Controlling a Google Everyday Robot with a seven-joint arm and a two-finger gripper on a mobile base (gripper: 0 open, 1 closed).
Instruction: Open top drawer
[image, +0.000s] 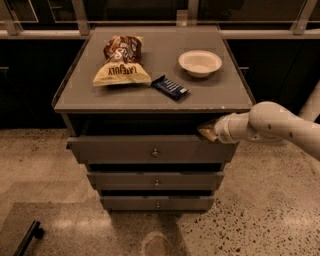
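The top drawer is the widest grey drawer, with a small round metal knob at its centre. It stands pulled out a little, with a dark gap under the cabinet top. My gripper comes in from the right on a white arm. It sits at the drawer's upper right corner, at the top edge of the front panel.
On the cabinet top lie a chip bag, a dark snack bar and a white bowl. The middle drawer and bottom drawer sit below. A dark object lies on the speckled floor at lower left.
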